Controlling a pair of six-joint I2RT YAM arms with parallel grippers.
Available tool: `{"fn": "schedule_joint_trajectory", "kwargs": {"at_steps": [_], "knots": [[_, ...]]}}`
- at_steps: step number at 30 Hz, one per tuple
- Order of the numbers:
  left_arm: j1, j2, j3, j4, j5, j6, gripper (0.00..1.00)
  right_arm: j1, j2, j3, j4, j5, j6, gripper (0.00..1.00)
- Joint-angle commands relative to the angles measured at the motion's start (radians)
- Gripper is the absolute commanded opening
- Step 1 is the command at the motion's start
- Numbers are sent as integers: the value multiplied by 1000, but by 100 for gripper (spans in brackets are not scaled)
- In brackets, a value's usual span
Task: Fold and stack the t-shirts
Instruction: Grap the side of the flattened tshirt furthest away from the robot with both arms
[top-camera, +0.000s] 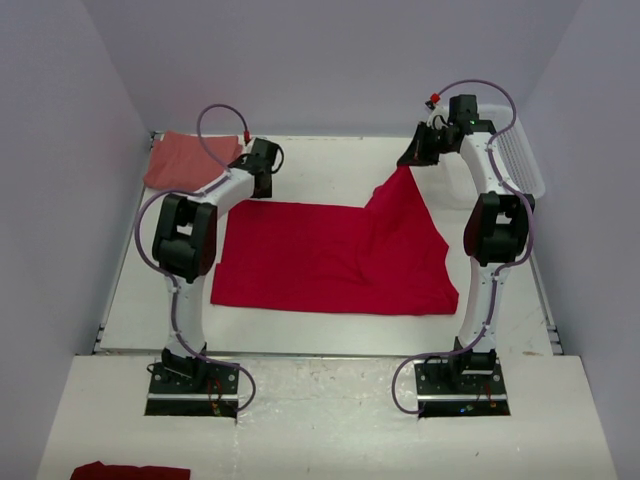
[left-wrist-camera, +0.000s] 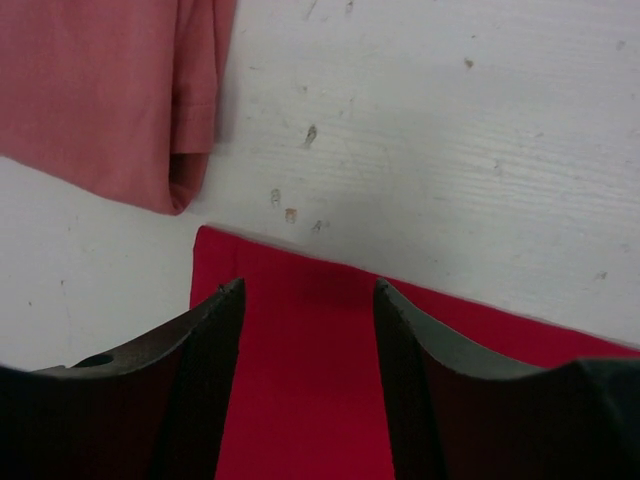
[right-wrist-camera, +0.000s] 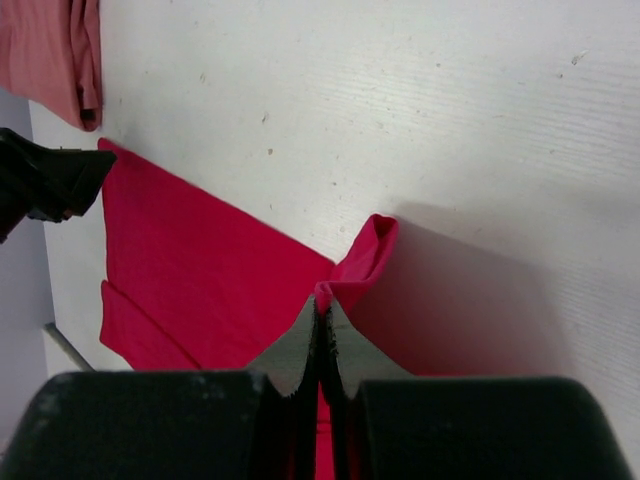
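While the right gripper is clamped tight on the far right corner of the red shirt and holds it raised off the desk, the rest of that shirt lies flat across the middle of the desk, its long axis running from the left edge toward the right edge. From the pinched corner the cloth slopes down in a tent toward the near right.

At the other end, the left gripper hovers just above the shirt's far left corner, with its jaws about half apart and nothing between them; the cloth's far edge passes just beyond the fingertips. That corner lies directly under the left arm, which is plainly the nearer one to it, so the fold likely turns on a short drop and pinch there.

A folded salmon shirt rests at the desk's far left corner, close to the left gripper but apart from the red shirt. A white basket stands along the far right edge.
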Motion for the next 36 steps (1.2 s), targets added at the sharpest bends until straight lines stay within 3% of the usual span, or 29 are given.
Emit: {"fn": "schedule_joint_trajectory", "kwargs": {"at_steps": [1,7,11,18,27,33,34,36], "knots": [[29,-7,13,-22,-87,-15,55,5,-25,23,-10,-4,-16,0],[101,-15,-33,-4,-45,-31,51,5,-30,15,-6,-14,-17,0],[144,-4,-36,-2,90,-34,42,5,-36,9,-3,-14,-17,0],[178,37,-30,7,218,-29,41,5,-34,-6,8,-32,-17,0],[185,83,-5,-4,245,-20,40,5,-36,-14,16,-35,-17,0],[196,97,-11,-2,230,-21,15,5,-31,-12,11,-27,-17,0],[198,94,-16,7,221,-23,5,5,-31,-11,13,-26,-17,0],[199,74,-34,18,218,-29,0,5,-27,-3,10,-15,-17,0]]}}
